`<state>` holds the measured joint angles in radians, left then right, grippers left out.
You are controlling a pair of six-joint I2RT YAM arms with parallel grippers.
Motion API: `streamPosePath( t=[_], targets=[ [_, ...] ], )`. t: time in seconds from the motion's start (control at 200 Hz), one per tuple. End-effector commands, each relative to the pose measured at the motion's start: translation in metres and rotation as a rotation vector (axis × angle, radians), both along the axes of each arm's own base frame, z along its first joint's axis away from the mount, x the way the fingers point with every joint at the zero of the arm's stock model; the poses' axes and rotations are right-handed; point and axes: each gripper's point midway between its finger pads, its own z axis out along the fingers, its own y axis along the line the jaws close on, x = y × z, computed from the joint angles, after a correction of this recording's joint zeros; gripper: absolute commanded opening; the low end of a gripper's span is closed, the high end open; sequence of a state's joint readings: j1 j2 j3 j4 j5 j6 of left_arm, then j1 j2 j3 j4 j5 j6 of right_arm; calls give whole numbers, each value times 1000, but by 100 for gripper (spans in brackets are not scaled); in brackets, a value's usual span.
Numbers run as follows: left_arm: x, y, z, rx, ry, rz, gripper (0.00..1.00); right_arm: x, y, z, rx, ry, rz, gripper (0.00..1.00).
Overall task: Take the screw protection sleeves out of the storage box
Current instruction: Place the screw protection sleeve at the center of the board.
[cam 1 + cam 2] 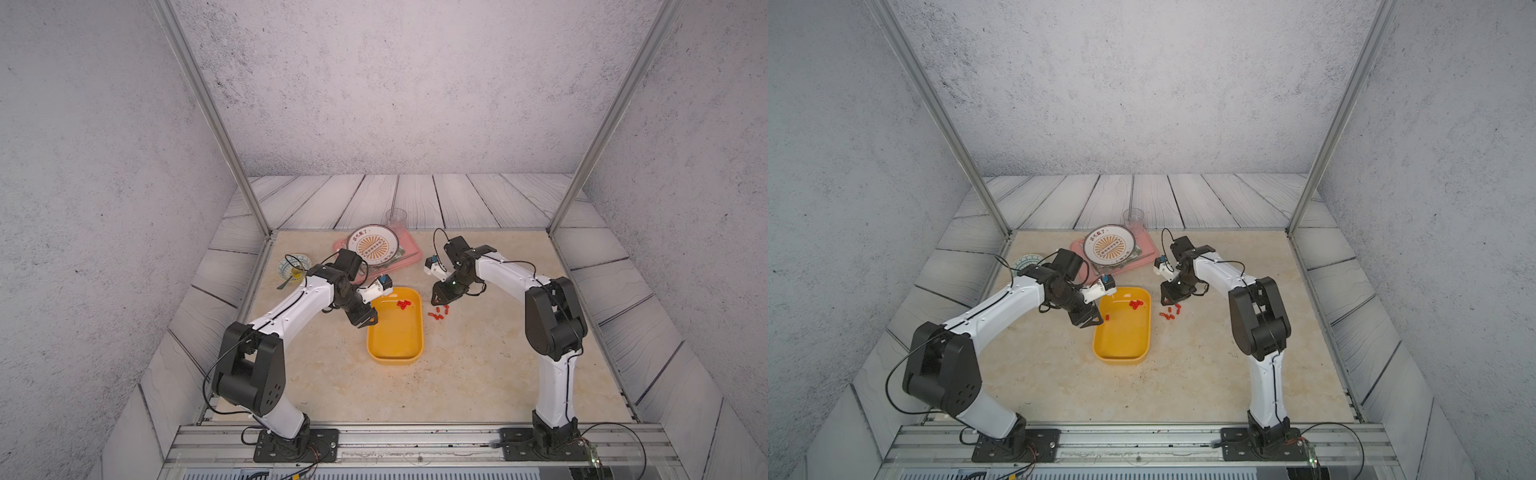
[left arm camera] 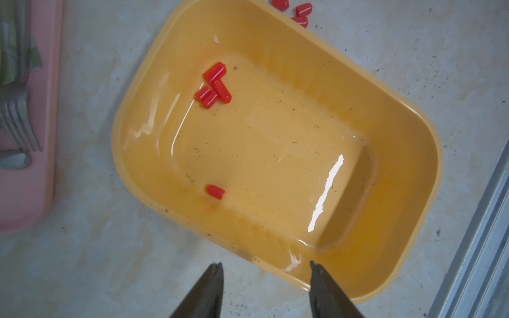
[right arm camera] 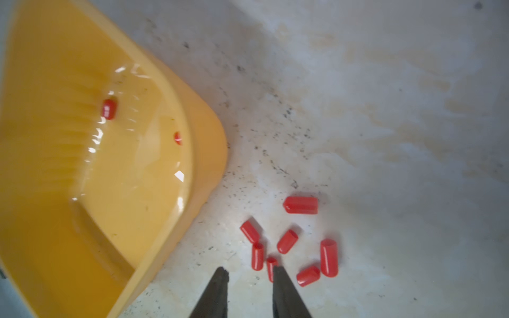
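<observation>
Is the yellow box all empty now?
No, red sleeves lie inside the yellow box in the left wrist view: four bunched together and one lying apart.

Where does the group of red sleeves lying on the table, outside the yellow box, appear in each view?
Both top views: sleeves on the table, right of the storage box's far end.
Left wrist: three sleeves show at the picture's edge, beyond the box rim.
Right wrist: seven sleeves lie just beyond the right gripper's tips.
Shared landmark: the yellow storage box.
</observation>
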<state>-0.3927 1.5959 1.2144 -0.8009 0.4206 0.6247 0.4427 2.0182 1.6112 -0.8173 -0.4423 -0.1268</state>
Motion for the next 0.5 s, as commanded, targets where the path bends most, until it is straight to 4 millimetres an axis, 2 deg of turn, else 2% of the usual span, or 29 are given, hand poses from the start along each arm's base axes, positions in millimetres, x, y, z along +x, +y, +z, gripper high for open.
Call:
streamPosePath(
  t=[0.0,0.075,0.285,0.495],
  targets=[
    [-11,1,4,-51,5,-57,53,-22,39,70,197,-94,126,35],
    [-7,5,5,-69,0,-41,53,-30,60,74,219,-125,179,36],
    [-7,26,17,-155,-36,-61,52,-46,111,57,255,-18,163,40],
    [-12,41,13,-133,-111,-208,50,-41,142,29,232,57,28,39]
  ],
)
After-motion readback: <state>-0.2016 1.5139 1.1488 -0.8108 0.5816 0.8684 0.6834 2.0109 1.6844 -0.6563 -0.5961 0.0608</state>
